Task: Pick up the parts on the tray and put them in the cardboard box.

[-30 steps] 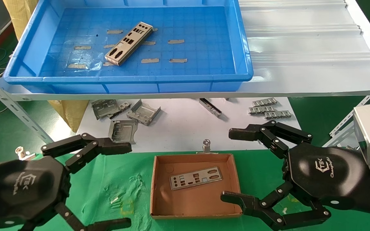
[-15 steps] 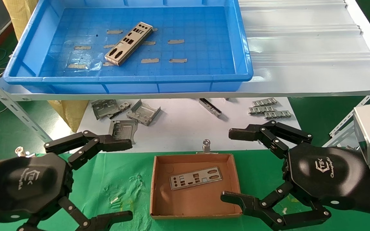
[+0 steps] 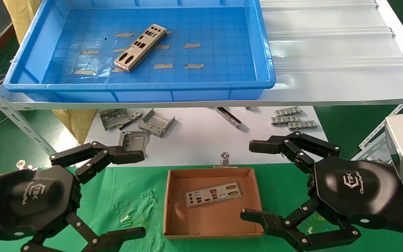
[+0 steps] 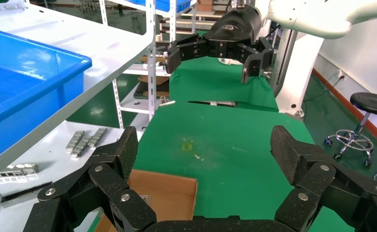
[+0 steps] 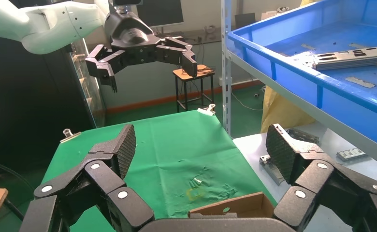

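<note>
A stack of plates is left in the blue tray (image 3: 37,49), well beyond both sets of spread, empty fingers; 1 plate (image 3: 213,194) lies in the cardboard box (image 3: 168,203). A reach by left gripper (image 3: 142,195) or right gripper (image 3: 248,181) is called for.

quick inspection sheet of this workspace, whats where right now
surface: green cloth in front, white sheet behind, shelf above
job's things: a stack of parts lies in the tray; another part lies in the cardboard box
clutter: grey brackets, ridged strips, binder clip
grippers: left tool and right tool open, empty, flanking the box
cables: a few on the floor
surroundings: stool, shelving
</note>
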Tool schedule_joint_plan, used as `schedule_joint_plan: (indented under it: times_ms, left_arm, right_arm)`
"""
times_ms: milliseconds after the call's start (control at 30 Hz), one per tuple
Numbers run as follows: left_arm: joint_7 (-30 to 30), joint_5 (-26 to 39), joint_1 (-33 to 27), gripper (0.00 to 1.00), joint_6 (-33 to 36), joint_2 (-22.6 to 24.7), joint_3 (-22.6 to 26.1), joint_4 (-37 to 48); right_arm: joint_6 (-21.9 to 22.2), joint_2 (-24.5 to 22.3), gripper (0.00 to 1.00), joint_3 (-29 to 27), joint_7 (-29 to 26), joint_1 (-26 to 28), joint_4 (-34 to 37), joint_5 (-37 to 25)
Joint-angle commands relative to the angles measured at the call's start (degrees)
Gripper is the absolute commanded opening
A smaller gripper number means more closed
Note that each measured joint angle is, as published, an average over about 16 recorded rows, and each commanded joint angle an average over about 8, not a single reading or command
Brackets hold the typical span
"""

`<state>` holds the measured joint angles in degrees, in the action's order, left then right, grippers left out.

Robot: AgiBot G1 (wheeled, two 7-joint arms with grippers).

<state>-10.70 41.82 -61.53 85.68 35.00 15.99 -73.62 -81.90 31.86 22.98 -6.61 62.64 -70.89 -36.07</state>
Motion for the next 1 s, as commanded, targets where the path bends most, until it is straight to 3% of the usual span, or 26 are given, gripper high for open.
schedule_joint_plan:
  times_ms: [33,1000]
  left_arm:
    - [0.0,0.0,0.0,1.0,0.0,0.0,0.0,0.1]
    - [0.1,0.1,-0.1,1.0,0.0,0.2,0.1,0.3]
  right_arm:
    - [0.0,0.0,1.0,0.0,0.0,0.0,0.0,0.0]
    - [0.0,0.0,1.0,0.0,0.0,0.0,0.0,0.0]
